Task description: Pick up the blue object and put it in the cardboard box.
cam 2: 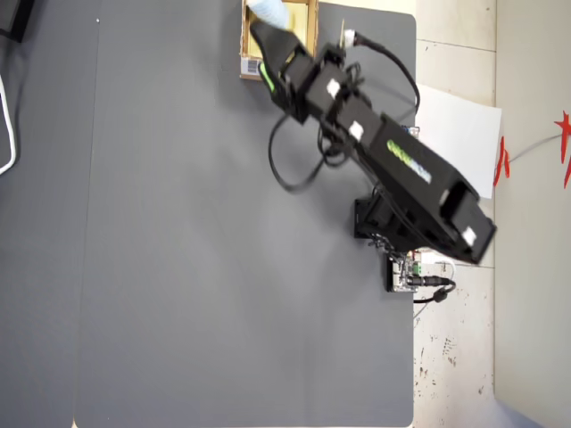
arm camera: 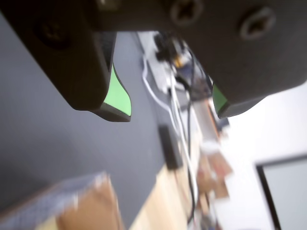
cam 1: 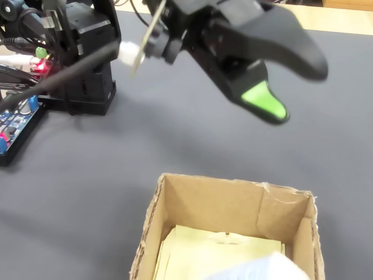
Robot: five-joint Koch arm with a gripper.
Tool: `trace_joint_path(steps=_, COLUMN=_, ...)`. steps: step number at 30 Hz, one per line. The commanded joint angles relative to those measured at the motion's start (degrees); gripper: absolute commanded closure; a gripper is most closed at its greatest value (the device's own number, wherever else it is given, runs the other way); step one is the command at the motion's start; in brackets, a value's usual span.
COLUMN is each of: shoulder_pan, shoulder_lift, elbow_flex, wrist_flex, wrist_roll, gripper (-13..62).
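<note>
Hovering above the cardboard box (cam 1: pixel 233 210) with gripper (arm camera: pixel 170 108) spread wide and empty; blue object (cam 1: pixel 262 269) lying inside the box, on the dark bench (cam 2: pixel 178 250).

Blue object (cam 1: pixel 262 268): I see a very pale, almost white rounded block lying inside the box, at its near right corner in the fixed view; only its top shows.
Cardboard box (cam 1: pixel 233 204): small, tan, open on top, pale yellowish inside, upright on the dark grey tabletop (cam 1: pixel 175 140).
Box, overhead view (cam 2: pixel 246 36): at the mat's top edge, barcode label on one outer side.
</note>
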State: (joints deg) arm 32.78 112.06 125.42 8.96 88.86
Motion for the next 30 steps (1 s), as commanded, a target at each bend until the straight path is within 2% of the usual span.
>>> trace_joint_path(steps=1, shoulder_pan=-3.6, shoulder_lift=5.45, elbow_flex=-0.35, wrist_flex=-5.89, wrist_roll=3.25, gripper=15.4)
trace_joint_path(steps=12, shoulder_pan=-20.74, shoulder_lift=23.38, elbow_flex=18.19, wrist_flex=-5.98, wrist_roll=3.25, gripper=15.3)
trace_joint_path(steps=23, shoulder_pan=-31.46, shoulder_lift=23.73, elbow_flex=27.86, wrist_flex=1.14, wrist_roll=3.43, gripper=15.4)
trace_joint_path(steps=30, shoulder_pan=-31.9, shoulder_lift=23.73, elbow_flex=38.85, wrist_flex=0.44, wrist_roll=8.0, gripper=15.4)
